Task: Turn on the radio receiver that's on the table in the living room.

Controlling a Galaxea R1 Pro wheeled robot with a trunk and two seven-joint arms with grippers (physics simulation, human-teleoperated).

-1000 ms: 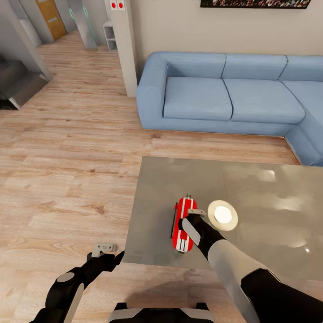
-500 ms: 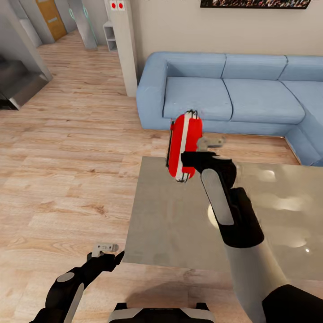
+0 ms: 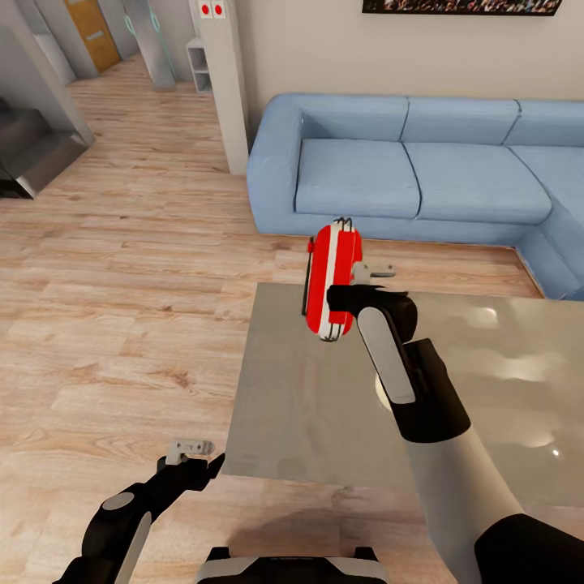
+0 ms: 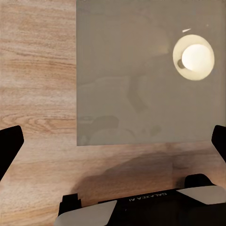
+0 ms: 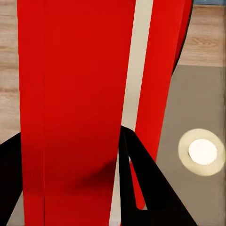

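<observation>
At the centre of the head view the right hand (image 3: 347,294) grips the red radio (image 3: 332,281) upright above the desk (image 3: 308,405), likely to reach its switch, while the left hand (image 3: 188,450) waits spread apart, lower left.

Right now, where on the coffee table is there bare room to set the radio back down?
The table is bare nearly all over: the near-left corner by the wood floor and the far stretch toward the blue sofa. The right arm, holding the radio aloft, crosses the table's middle.
</observation>
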